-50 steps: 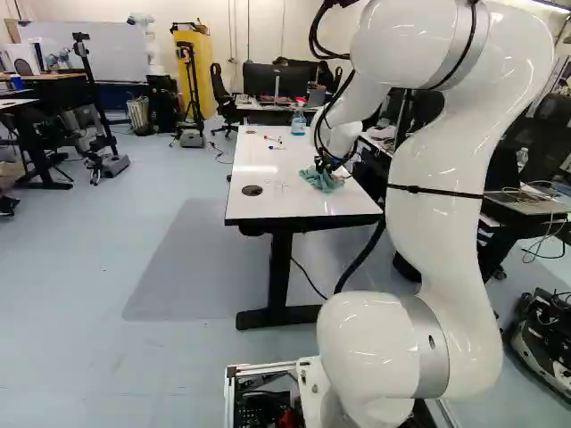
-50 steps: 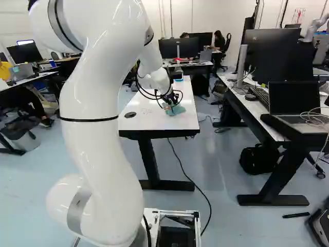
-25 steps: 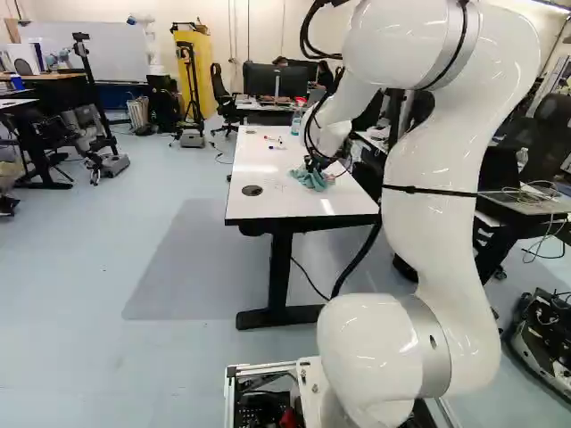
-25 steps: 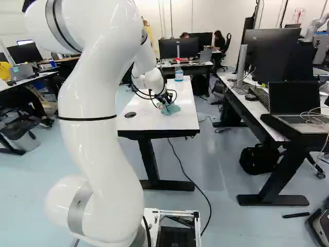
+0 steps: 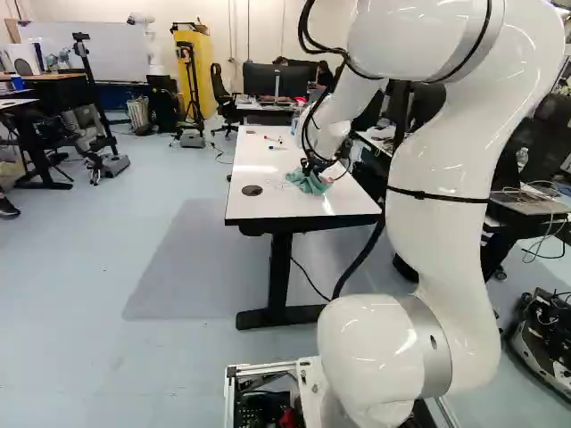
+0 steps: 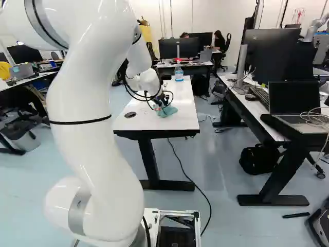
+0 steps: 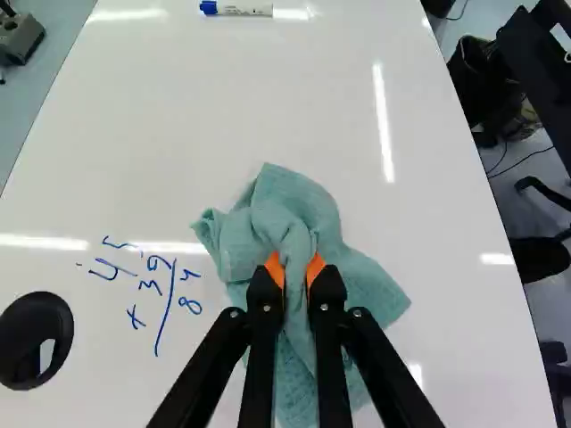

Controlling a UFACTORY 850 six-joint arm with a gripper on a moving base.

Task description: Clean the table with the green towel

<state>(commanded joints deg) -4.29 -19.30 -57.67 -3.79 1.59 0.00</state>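
In the left base view my gripper (image 5: 314, 166) is low over the white table (image 5: 294, 207), at the green towel (image 5: 309, 183). The wrist view shows the gripper (image 7: 298, 270) with its orange pads pressed on a bunched fold of the towel (image 7: 290, 207) from both sides. The rest of the cloth lies crumpled on the tabletop around and under the fingers. Blue handwriting (image 7: 162, 299) stands on the white surface beside the towel, between it and the black round grommet (image 7: 37, 341).
A blue-capped marker (image 7: 236, 8) lies on the table well ahead of the gripper. A clear bottle (image 6: 179, 73) stands at the table's far end. To the right of the right base view, another desk holds a laptop (image 6: 294, 105) and monitors. Another robot (image 5: 147, 40) stands far back.
Over the last second the arm has swung to the left in both base views, dragging the held towel across the tabletop toward the handwriting side. The base has stayed put.
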